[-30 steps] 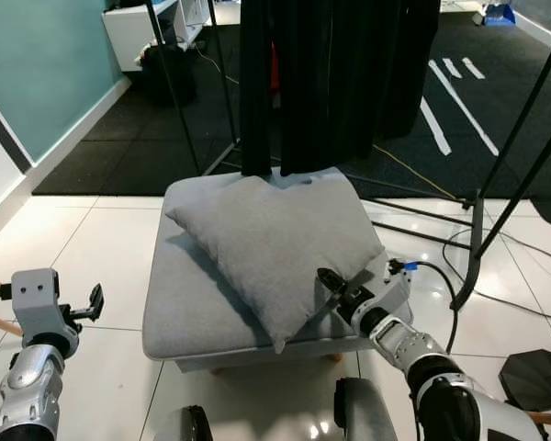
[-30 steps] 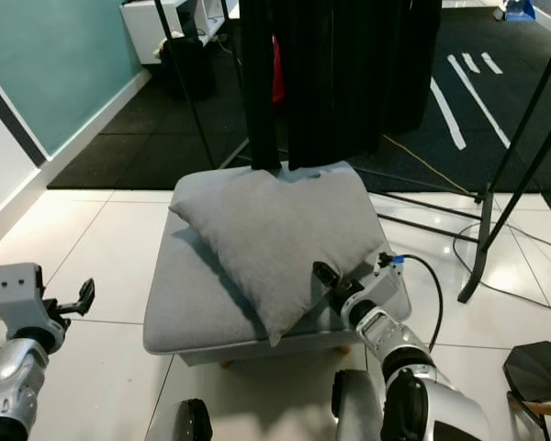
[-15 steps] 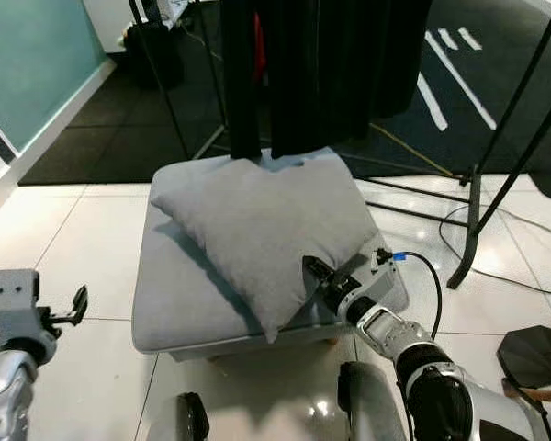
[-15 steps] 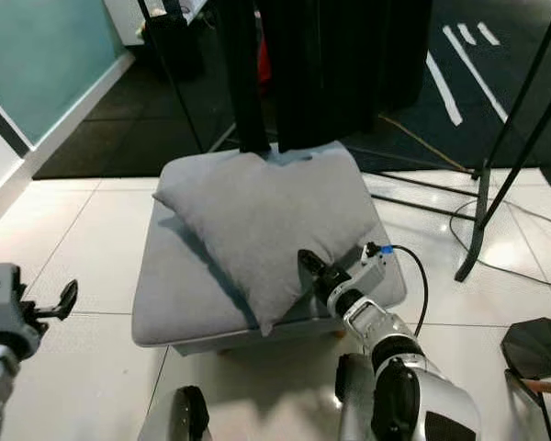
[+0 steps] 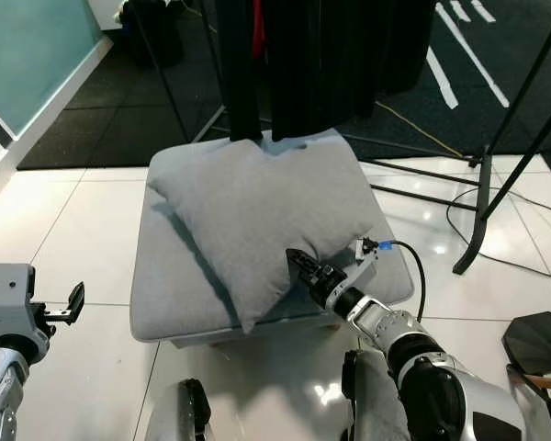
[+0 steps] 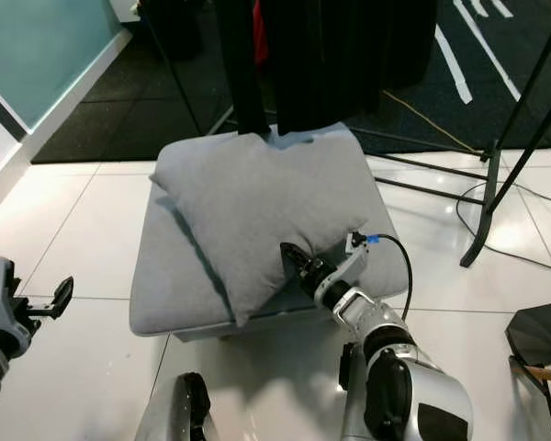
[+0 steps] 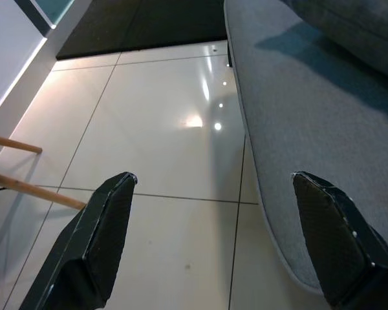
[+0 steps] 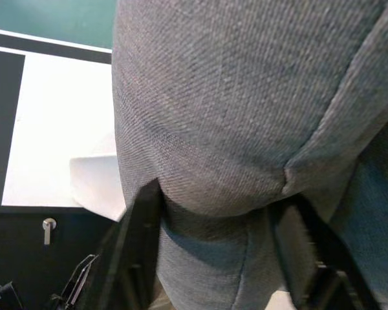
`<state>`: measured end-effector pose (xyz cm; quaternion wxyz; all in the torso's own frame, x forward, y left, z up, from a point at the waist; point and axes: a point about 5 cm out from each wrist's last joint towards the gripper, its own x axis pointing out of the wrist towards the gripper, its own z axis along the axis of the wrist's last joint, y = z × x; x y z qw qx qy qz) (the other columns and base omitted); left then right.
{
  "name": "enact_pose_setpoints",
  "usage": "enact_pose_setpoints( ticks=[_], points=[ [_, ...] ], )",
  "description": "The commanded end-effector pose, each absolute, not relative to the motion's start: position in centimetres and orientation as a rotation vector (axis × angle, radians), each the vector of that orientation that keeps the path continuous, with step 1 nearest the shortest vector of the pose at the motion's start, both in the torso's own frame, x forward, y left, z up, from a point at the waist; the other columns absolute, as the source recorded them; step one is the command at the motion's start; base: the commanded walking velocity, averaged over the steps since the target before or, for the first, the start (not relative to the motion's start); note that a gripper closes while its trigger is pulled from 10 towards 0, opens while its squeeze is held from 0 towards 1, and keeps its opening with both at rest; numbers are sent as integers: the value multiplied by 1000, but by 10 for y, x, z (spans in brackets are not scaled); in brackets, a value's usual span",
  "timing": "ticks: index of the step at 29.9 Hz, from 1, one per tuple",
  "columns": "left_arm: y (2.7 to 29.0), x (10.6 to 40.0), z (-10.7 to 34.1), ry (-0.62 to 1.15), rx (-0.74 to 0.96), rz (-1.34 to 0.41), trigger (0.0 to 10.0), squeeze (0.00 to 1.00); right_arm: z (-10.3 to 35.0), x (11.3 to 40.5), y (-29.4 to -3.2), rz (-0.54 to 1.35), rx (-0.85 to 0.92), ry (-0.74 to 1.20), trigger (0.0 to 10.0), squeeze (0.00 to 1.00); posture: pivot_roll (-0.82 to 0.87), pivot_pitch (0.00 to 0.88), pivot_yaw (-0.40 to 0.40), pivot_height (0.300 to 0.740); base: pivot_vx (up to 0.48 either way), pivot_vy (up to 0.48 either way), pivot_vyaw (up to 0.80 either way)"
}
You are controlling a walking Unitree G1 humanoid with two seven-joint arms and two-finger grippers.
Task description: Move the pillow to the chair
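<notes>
A grey pillow (image 5: 257, 211) lies cornerwise on a grey padded ottoman (image 5: 156, 294). My right gripper (image 5: 298, 262) is pushed in at the pillow's near right edge, low over the ottoman's front. In the right wrist view the gripper (image 8: 216, 213) is open, with the pillow's bulging edge (image 8: 233, 97) between its two fingers (image 8: 139, 239). My left gripper (image 5: 73, 303) hangs open over the white tiles left of the ottoman, holding nothing. The left wrist view shows the ottoman's side (image 7: 297, 148) beside that open gripper (image 7: 213, 239).
Dark garments (image 5: 321, 55) hang on a rack right behind the ottoman. Black stand legs (image 5: 482, 184) and cables (image 5: 459, 230) cross the floor at the right. A black object (image 5: 537, 335) lies at the lower right. Thin wooden legs (image 7: 26, 187) stand left of me.
My right gripper has pushed further in under the pillow's near edge. The camera has tipped down and shifted, so the ottoman sits a little higher and more to the left.
</notes>
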<state>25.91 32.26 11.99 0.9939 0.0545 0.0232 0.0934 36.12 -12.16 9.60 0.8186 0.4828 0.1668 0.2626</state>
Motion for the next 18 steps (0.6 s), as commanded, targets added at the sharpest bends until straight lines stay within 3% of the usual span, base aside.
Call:
enact_pose_setpoints(
  ticks=[1, 18],
  points=[
    [328, 251, 116, 89, 123, 198, 10000, 0, 98, 362, -115, 587, 1040, 355, 0, 0, 58, 331, 119, 466, 0, 0, 0],
    [318, 254, 118, 93, 98, 205, 10000, 0, 115, 374, -144, 498, 967, 239, 0, 0, 16, 312, 94, 466, 0, 0, 0]
  ],
)
